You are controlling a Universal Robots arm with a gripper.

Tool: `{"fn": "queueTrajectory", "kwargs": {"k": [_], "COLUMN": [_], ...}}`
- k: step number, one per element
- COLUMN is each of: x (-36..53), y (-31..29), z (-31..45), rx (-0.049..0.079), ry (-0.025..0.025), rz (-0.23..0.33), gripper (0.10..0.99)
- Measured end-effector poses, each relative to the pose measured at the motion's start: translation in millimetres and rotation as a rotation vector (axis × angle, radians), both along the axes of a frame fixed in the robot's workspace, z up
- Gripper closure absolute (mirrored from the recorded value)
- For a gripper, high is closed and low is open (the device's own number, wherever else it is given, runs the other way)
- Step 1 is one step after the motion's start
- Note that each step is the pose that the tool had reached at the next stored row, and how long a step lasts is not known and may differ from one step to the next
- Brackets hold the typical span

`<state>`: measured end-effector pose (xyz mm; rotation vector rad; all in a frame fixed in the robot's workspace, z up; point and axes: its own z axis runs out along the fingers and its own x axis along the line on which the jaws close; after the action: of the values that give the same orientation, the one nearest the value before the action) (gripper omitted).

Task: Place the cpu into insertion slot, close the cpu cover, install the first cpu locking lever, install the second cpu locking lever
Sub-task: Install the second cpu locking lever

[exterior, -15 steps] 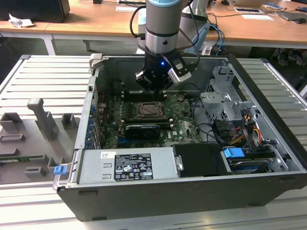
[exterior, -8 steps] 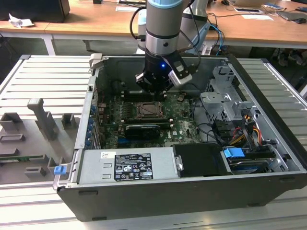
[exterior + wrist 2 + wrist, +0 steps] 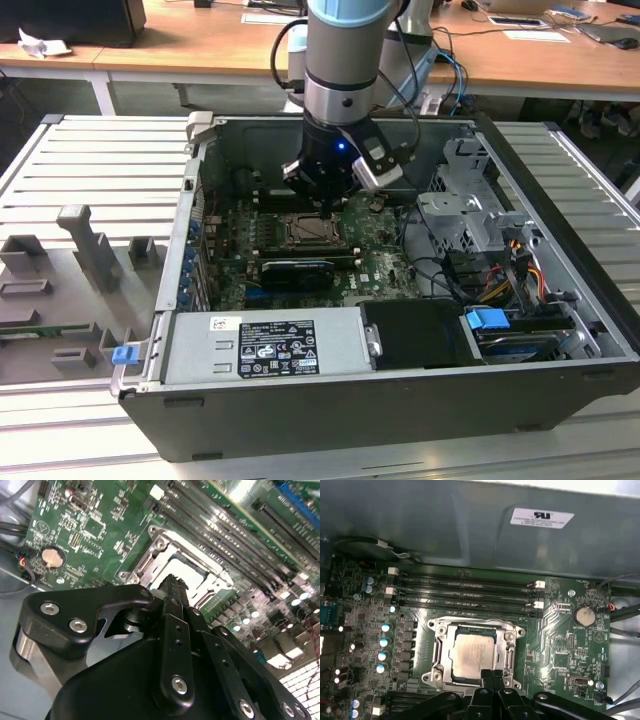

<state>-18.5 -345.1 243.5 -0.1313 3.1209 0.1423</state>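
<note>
Inside the open computer case [image 3: 560,290], the gripper [image 3: 491,676] hangs just above the near edge of the insertion slot [image 3: 472,651] with its fingers pressed together, holding nothing. The cpu [image 3: 470,651] lies flat in the slot, and the cpu cover [image 3: 509,650] frames it. The memory slots [image 3: 465,592] lie on the far side.

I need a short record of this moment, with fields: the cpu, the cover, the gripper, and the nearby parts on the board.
cpu: lies flat in the insertion slot
cpu cover: down around the cpu, centre cut-out showing it
gripper: fingers together, tips at the socket's edge, holding nothing
memory slots: long, black, beside the socket
coin battery: round, on the green board
</note>
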Motion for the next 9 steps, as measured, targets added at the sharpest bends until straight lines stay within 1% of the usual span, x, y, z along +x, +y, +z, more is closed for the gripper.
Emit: {"fn": "queueTrajectory", "kwargs": {"k": [4, 9], "x": [0.0, 0.0], "y": [-8.8, -12.8], "z": [-1.3, -1.3], "rx": [0.002, 0.002], "ry": [0.0013, 0.0013], "rz": [0.000, 0.000], "gripper": [0.980, 0.980]}}
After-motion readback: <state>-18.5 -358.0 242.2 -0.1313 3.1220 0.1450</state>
